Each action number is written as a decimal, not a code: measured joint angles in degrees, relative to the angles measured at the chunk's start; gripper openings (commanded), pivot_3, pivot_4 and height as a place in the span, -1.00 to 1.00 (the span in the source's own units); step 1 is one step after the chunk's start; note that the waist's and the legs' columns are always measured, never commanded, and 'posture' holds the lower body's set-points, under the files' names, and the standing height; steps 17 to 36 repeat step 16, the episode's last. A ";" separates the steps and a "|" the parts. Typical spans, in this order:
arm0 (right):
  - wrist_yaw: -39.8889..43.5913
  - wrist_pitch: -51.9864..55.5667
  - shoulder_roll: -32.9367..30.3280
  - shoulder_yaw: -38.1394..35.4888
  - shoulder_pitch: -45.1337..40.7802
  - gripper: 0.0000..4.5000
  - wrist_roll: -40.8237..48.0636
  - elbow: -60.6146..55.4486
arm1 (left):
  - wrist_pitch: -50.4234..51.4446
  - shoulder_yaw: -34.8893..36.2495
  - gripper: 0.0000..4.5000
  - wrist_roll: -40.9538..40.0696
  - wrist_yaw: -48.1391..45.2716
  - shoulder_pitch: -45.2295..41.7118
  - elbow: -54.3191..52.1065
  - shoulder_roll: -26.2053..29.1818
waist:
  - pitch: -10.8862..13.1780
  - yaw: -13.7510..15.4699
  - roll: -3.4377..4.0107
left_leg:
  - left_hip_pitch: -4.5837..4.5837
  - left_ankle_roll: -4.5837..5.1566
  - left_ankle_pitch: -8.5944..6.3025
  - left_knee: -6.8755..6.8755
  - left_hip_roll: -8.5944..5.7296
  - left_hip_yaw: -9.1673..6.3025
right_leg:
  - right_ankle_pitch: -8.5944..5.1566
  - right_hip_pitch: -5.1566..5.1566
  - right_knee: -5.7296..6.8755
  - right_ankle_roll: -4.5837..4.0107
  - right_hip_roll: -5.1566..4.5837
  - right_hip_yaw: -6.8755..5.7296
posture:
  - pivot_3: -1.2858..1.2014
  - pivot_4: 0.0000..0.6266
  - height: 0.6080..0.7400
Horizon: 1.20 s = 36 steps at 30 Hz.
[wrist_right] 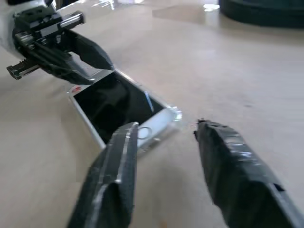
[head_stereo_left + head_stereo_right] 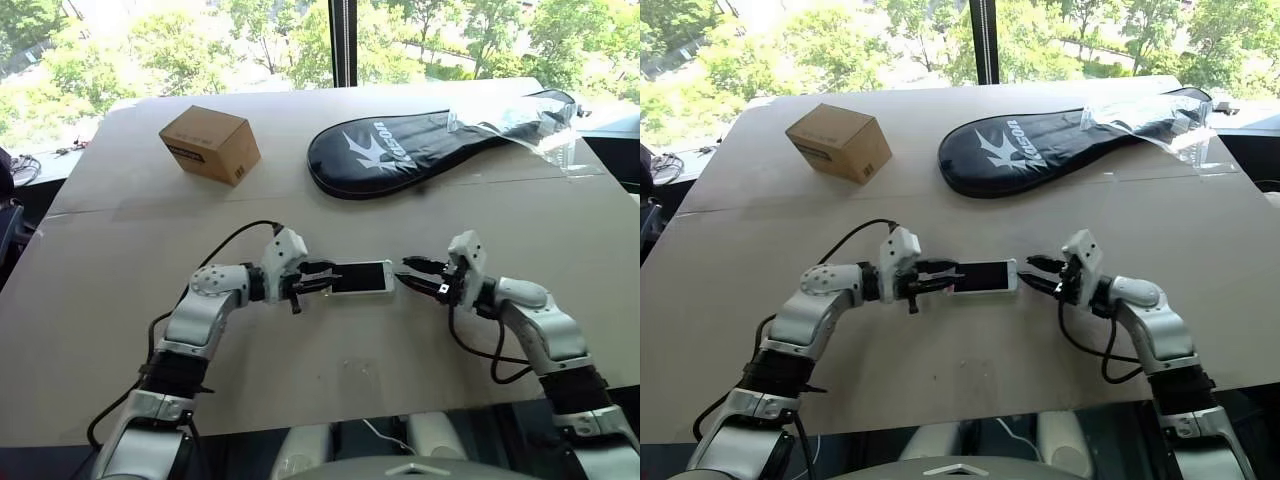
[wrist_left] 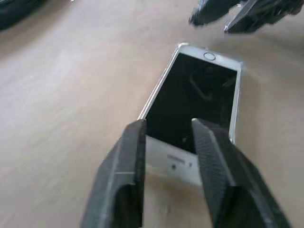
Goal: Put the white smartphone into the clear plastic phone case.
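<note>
The white smartphone (image 2: 361, 278) lay flat on the counter (image 2: 120, 300), its long axis running straight between my left gripper (image 2: 318, 279) and right gripper (image 2: 417, 275), one at each short end, both jaws parted and gripping nothing, the left clearly nearer.

White smartphone (image 2: 361, 277) with a black screen and silvery edge; pale tan table (image 2: 120, 300); brown cardboard box (image 2: 209, 144) with a dark label; black racket cover (image 2: 420, 150) bearing white lettering and a bird-like logo; black-fingered grippers on silver-grey arms
</note>
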 measured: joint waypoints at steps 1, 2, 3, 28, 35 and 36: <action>0.59 0.11 -1.15 -0.94 0.17 0.76 0.52 -0.62 | 0.01 1.13 0.49 -0.63 -0.26 0.22 -0.01 0.71 | 0.08 0.05 0.02 | -0.06 0.00 0.00 -0.01 -0.02 -0.05 | 0.00 0.00 -0.05 0.00 -0.02 -0.06 | 0.03 -0.52 1.00; 2.06 0.42 -3.36 -2.12 0.69 0.91 1.85 -1.49 | 0.03 2.94 0.64 -2.03 -0.80 0.86 -0.24 1.97 | 0.16 0.14 0.02 | -0.09 0.01 -0.01 -0.01 -0.02 -0.08 | 0.00 0.01 -0.09 0.00 -0.02 -0.09 | 0.03 -0.52 1.00; 3.11 0.72 -5.03 -3.21 1.34 1.00 2.50 -1.99 | 0.04 4.39 0.86 -2.67 -1.28 1.55 -0.43 3.15 | 0.22 0.21 0.01 | -0.09 0.01 -0.01 -0.04 -0.02 -0.10 | 0.00 0.02 -0.12 0.00 -0.03 -0.11 | 0.03 -0.52 1.00; 14.77 -9.52 -15.25 -9.34 6.98 1.00 1.22 8.12 | -4.80 12.59 0.99 -2.70 -5.08 12.18 0.58 13.44 | 0.57 1.56 0.09 | 0.02 0.03 -0.01 0.01 -0.02 -0.13 | 0.00 0.17 -0.07 0.00 -0.06 -0.21 | 0.03 -0.52 1.00; 14.77 -9.52 -15.25 -9.34 6.98 1.00 1.22 8.12 | -4.80 12.59 0.99 -2.70 -5.08 12.18 0.58 13.44 | 0.57 1.56 0.09 | 0.02 0.03 -0.01 0.01 -0.02 -0.13 | 0.00 0.17 -0.07 0.00 -0.06 -0.21 | 0.03 -0.52 1.00; 14.77 -9.52 -15.25 -9.34 6.98 1.00 1.22 8.12 | -4.80 12.59 0.99 -2.70 -5.08 12.18 0.58 13.44 | 0.57 1.56 0.09 | 0.02 0.03 -0.01 0.01 -0.02 -0.13 | 0.00 0.17 -0.07 0.00 -0.06 -0.21 | 0.03 -0.52 1.00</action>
